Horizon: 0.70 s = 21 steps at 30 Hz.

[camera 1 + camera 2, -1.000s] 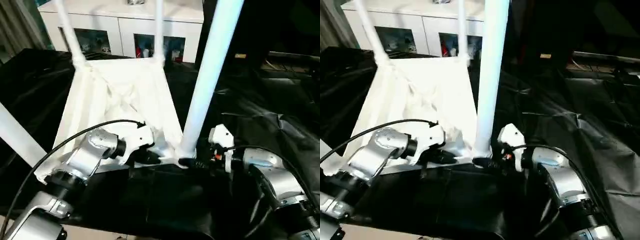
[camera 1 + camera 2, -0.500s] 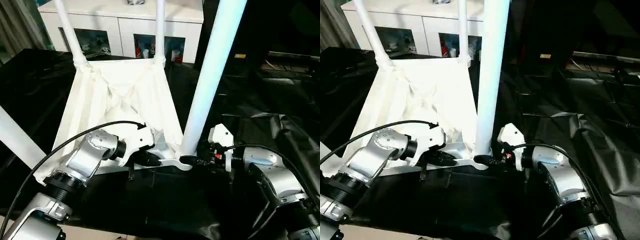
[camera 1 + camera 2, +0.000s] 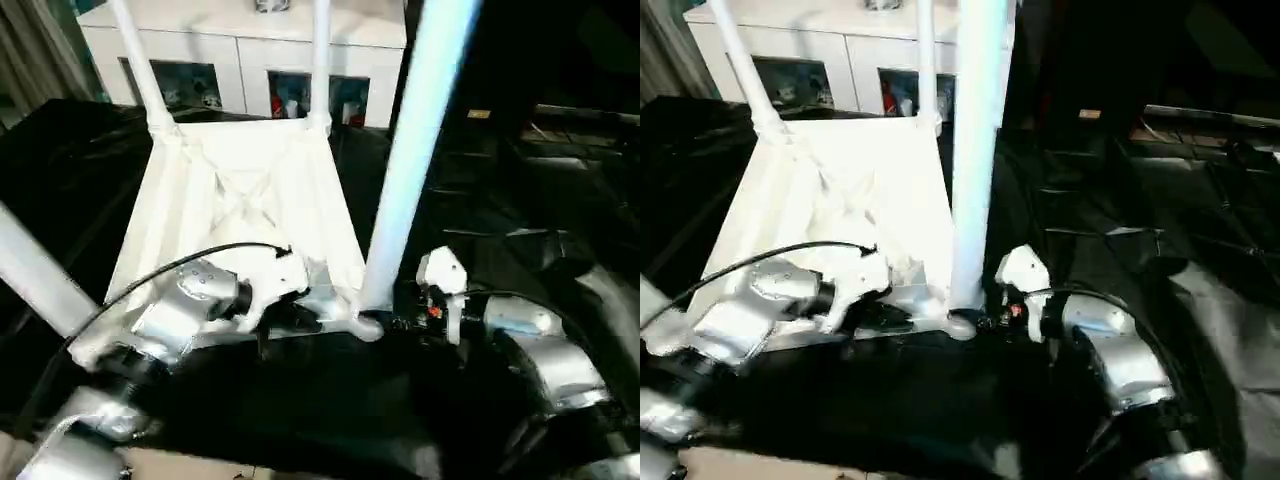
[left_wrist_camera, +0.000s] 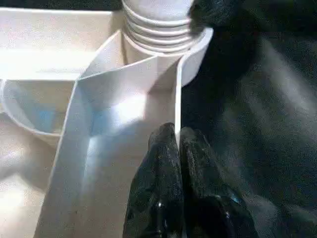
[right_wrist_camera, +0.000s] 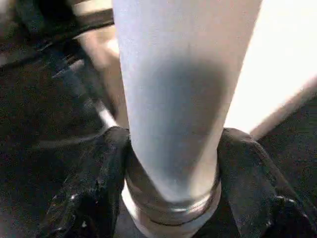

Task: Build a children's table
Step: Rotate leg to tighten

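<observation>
Both our grippers clamp: left gripper [image 4: 177, 148] pinches the white ribbed plastic tabletop [image 3: 240, 200] rim, right gripper [image 5: 171, 198] grips the near-right white tubular leg [image 3: 405, 170].

Head stereo pair is looking forward and down over both forearms, sharing the upturned tabletop [image 3: 240, 200] and its near corner. Left wrist camera is sitting close on that corner's rim; right wrist camera is pressing against the near leg [image 5: 173, 99].

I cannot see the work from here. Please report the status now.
Left gripper shut on tabletop rim. Right gripper shut on near leg at its corner socket. Four legs stand up. Nothing in the way.
</observation>
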Tool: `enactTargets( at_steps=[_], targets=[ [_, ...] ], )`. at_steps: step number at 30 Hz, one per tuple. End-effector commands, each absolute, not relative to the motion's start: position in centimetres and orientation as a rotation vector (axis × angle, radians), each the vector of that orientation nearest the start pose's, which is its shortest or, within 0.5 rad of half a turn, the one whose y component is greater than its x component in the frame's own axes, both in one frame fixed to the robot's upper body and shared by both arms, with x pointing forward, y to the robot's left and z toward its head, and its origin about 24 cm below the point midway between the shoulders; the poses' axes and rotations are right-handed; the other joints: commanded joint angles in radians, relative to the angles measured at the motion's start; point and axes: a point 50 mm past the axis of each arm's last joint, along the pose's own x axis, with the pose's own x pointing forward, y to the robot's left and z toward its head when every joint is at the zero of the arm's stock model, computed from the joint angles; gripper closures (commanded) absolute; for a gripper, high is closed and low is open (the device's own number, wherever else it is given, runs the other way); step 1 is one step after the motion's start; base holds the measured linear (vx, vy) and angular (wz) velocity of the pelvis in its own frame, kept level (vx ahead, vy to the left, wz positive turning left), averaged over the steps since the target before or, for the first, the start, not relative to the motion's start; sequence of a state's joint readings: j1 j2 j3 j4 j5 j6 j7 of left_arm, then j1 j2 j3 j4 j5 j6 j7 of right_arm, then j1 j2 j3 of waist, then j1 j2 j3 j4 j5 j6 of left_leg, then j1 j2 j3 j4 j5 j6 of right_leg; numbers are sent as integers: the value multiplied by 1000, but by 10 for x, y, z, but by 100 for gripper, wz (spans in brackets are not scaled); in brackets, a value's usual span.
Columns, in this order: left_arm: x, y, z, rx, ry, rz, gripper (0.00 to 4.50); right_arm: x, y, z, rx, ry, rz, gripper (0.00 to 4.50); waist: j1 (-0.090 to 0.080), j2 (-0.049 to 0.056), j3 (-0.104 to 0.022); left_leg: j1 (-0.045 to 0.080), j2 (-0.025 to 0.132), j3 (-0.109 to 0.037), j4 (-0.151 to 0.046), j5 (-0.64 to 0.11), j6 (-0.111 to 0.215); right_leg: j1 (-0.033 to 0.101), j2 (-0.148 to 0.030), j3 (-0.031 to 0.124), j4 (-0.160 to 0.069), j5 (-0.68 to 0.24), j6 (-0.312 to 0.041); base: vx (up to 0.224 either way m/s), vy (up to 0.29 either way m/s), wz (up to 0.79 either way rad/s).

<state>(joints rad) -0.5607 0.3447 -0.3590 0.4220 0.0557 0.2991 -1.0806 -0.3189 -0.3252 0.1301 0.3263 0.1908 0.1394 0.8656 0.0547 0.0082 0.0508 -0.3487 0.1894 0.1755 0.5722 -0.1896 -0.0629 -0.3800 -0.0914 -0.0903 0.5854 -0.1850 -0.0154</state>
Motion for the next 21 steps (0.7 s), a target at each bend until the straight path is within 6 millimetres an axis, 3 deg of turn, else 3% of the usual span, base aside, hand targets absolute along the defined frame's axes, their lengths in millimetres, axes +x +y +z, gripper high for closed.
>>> enactTargets(
  at_steps=[1, 5, 12, 18, 19, 21],
  targets=[
    [310, 112, 33, 453, 588, -1166, 450, 292, -143, 29, -87, 294, 887, 210, -4, -4, -42, 6, 37, -12, -69, -285, 16, 36, -62, 49, -84, -398, -181, -59, 2, -3],
    [327, 100, 32, 406, 568, -974, 450, 302, -136, 19, -37, 315, 631, 211, -12, -5, -42, 10, 37, -15, -72, -314, -3, 25, -59, 49, -94, -450, -141, -15, 1, -1],
    [348, 83, 34, 399, 521, -752, 450, 322, -128, 9, 16, 373, 224, 212, -22, -1, -47, 6, 31, -17, -72, -313, -4, 23, -58, 48, -96, -406, -136, 0, 0, 0],
    [348, 76, 35, 433, 508, -807, 450, 324, -110, 18, 28, 318, 350, 212, -21, -1, -51, -4, 35, -15, -71, -263, 20, 34, -59, 51, -81, -276, -164, 0, 0, 0],
    [346, 76, 35, 434, 508, -832, 450, 324, -109, 22, 42, 286, 387, 180, -19, -1, -52, -5, 35, -13, -70, -242, 28, 36, -60, 52, -78, -237, -179, 0, 0, 0],
    [341, 77, 34, 427, 523, -901, 450, 322, -112, 33, 40, 217, 467, 172, -16, -2, -54, -5, 38, -11, -67, -217, 46, 38, -61, 53, -72, -188, -195, 25, -1, 1]
  ],
)
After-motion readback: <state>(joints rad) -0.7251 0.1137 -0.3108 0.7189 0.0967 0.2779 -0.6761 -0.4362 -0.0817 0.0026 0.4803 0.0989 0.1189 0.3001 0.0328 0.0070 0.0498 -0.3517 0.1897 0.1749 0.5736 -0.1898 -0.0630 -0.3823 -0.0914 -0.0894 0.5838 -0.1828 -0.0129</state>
